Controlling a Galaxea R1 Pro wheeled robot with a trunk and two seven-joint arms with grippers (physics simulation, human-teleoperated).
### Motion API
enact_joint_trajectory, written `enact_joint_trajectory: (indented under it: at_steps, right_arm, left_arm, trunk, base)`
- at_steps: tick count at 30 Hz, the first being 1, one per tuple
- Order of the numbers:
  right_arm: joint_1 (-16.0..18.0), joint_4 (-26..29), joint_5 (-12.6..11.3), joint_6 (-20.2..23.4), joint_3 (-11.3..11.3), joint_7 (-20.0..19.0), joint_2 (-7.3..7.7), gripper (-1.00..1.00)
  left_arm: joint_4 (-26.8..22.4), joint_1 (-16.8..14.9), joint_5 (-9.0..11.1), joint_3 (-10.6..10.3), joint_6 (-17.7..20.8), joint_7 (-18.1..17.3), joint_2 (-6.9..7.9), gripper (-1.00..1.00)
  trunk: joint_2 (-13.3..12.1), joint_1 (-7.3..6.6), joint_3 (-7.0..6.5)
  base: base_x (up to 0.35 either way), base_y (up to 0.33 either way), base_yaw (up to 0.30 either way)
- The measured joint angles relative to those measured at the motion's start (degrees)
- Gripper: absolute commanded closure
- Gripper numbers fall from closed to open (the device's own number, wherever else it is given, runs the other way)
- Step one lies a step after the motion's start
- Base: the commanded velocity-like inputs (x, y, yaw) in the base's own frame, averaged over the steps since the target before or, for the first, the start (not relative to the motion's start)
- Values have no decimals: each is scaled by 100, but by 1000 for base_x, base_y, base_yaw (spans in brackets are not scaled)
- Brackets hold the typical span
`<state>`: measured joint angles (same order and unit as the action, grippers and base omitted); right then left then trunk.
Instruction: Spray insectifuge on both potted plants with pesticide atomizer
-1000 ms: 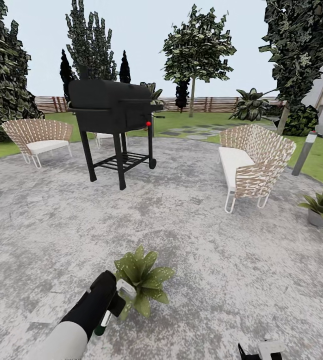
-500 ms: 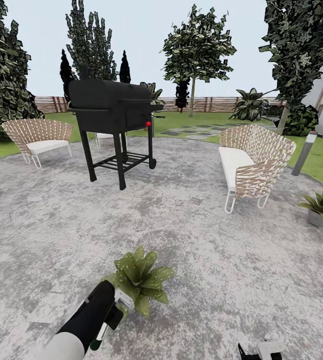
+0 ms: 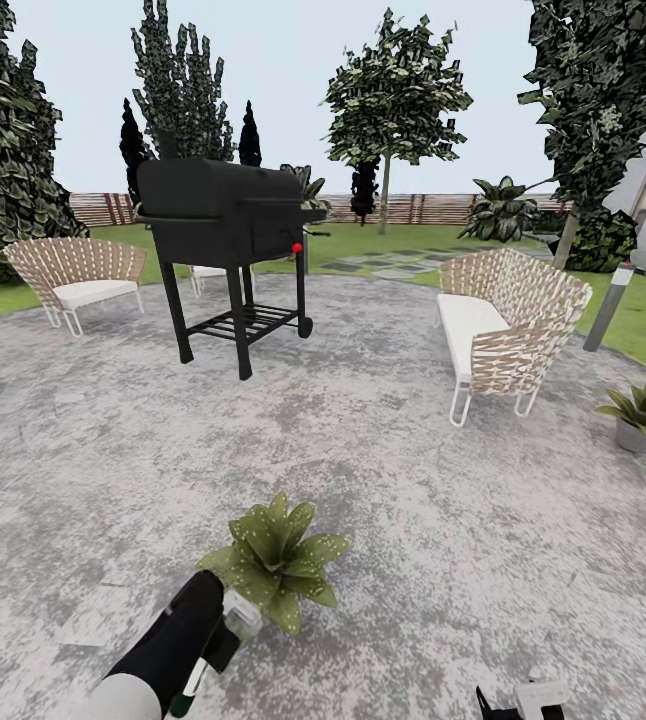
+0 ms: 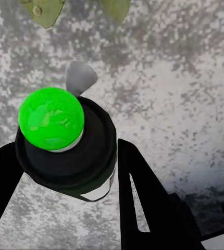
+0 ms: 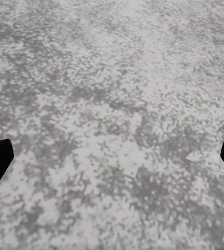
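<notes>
Atomizer (image 4: 65, 148) betw. left claw (image 4: 65, 198) fingers.

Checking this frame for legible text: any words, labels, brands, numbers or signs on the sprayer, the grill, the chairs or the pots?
None can be read.
Dark green spray bottle with black-and-white head, in the left gripper: plain green spot, no lettering.
Black barbecue grill: red knob only, no brand.
Woven wicker chairs and small grey pot: unmarked.

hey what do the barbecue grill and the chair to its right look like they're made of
The grill looks like matte black painted metal: flat dark panels, thin straight legs, a slatted lower shelf. The chair looks like woven beige wicker or rattan on thin white, probably metal, legs, with a smooth white seat cushion.
</notes>
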<state>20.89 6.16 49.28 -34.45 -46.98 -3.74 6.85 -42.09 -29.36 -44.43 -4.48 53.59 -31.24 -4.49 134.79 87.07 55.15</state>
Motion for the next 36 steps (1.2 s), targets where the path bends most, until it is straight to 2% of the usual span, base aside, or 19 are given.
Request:
enact_joint_trajectory:
  at_steps: [7, 12, 14, 17, 21, 23, 26, 29, 36]
  right_arm:
    - [0, 0, 0, 0, 0, 0, 0, -100]
    - [0, 8, 0, 0, 0, 0, 0, -100]
    - [0, 9, 0, 0, 0, 0, 0, -100]
    - [0, 9, 0, 0, 0, 0, 0, -100]
    - [0, 4, 0, 0, 0, 0, 0, -100]
    - [0, 2, 0, 0, 0, -1, 0, -100]
    - [0, 0, 0, 0, 0, 0, 0, -100]
    - [0, 0, 0, 0, 0, 0, 0, -100]
    - [0, 0, 0, 0, 0, 0, 0, -100]
  left_arm:
    - [-102, -64, 36, 9, 7, 286, -148, 100]
    - [-171, -50, 13, 43, 1, 321, -116, 100]
    - [-177, -24, -1, 180, -6, 322, -66, 100]
    - [-175, -10, 24, 390, -34, 322, -64, 100]
    - [-173, -6, 68, 453, -457, 345, -209, 100]
    - [-182, -9, 59, 452, -565, 361, -286, 100]
    - [-216, -10, 80, 455, -609, 358, -316, 100]
    - [-277, -7, 288, 471, -629, 356, -275, 100]
    - [-300, 6, 316, 459, -631, 345, -129, 100]
  trunk:
    - [0, 0, 0]
    - [0, 0, 0]
    - [0, 0, 0]
    - [0, 0, 0]
    - [0, 0, 0]
    - [0, 0, 0]
    - [0, 0, 0]
    - [0, 0, 0]
    - [0, 0, 0]
  base:
    - [0, 0, 0]
    - [0, 0, 0]
    - [0, 0, 0]
    - [0, 0, 0]
    - [0, 0, 0]
    - [0, 0, 0]
    - [0, 0, 0]
    - [0, 0, 0]
    - [0, 0, 0]
